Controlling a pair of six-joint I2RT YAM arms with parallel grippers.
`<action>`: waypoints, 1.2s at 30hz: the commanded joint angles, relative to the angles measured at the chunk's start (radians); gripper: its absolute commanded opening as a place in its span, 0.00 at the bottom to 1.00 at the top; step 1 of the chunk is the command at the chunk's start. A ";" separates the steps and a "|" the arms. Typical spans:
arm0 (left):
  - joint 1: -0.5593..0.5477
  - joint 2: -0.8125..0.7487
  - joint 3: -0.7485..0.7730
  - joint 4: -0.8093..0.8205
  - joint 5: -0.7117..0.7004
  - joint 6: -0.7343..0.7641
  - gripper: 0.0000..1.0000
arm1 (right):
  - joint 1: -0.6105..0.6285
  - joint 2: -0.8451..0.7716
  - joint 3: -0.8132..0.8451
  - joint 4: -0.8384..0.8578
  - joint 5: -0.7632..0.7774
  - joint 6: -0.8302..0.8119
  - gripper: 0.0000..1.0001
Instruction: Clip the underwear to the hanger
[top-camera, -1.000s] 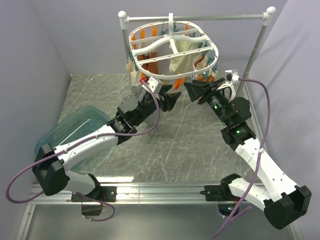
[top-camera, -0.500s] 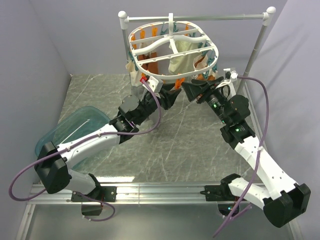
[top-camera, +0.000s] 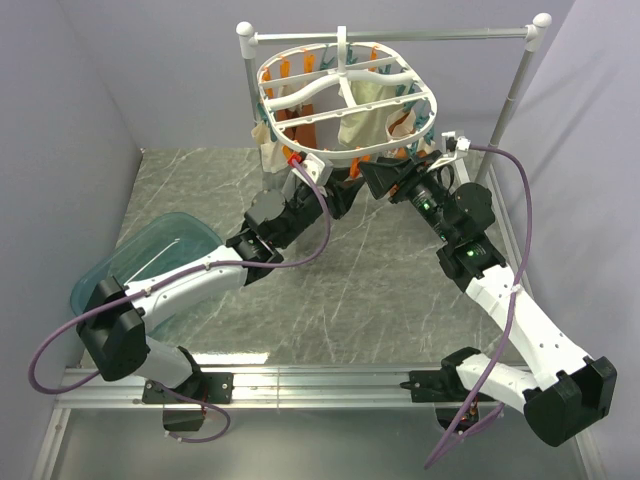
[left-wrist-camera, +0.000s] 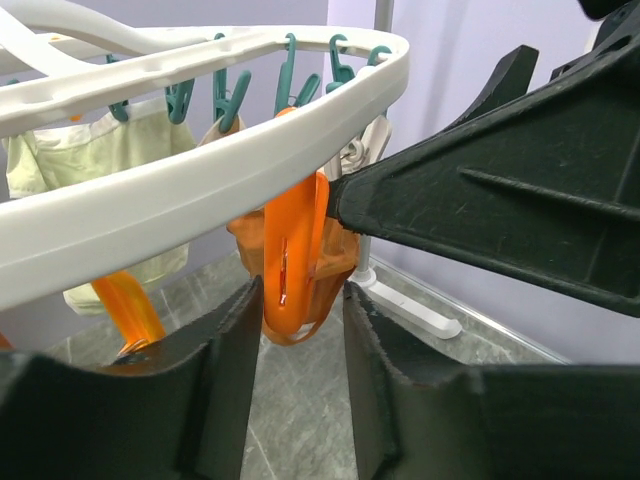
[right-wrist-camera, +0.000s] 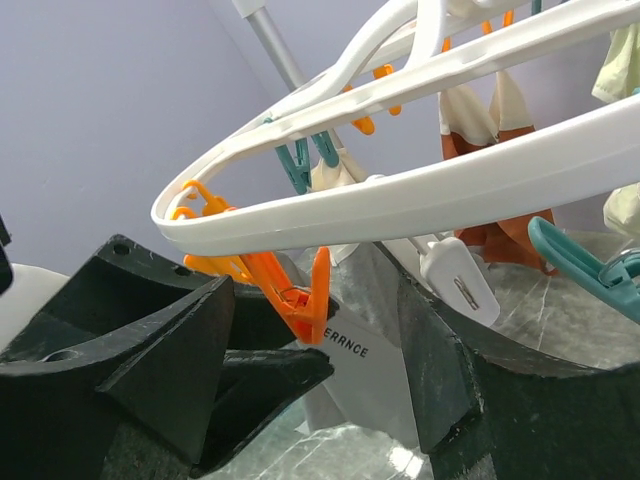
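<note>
One orange peg (left-wrist-camera: 293, 262) hangs inside left end effector's (left-wrist-camera: 300, 300) narrow gap; right end effector (right-wrist-camera: 315, 290) gapes wide.

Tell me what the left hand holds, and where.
Nothing clearly: the left hand has open fingers flanking the lower end of an orange peg on the hanger, not clamped.

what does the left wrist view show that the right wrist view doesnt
Only the left wrist view shows the stand's white foot on the table. Only the right wrist view shows a white tag printed with letters and a white peg under the rim. Both show the white hanger, orange and teal pegs, hanging garments and the grey marbled table.
</note>
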 joint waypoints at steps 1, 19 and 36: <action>-0.006 0.005 0.046 0.050 0.015 0.012 0.39 | 0.009 0.004 0.054 0.039 -0.008 0.009 0.73; -0.006 -0.019 0.030 0.048 0.064 0.009 0.17 | 0.014 0.059 0.090 0.045 -0.011 0.034 0.75; -0.004 -0.061 0.010 -0.021 0.061 0.007 0.53 | 0.012 0.068 0.111 0.027 -0.002 0.077 0.16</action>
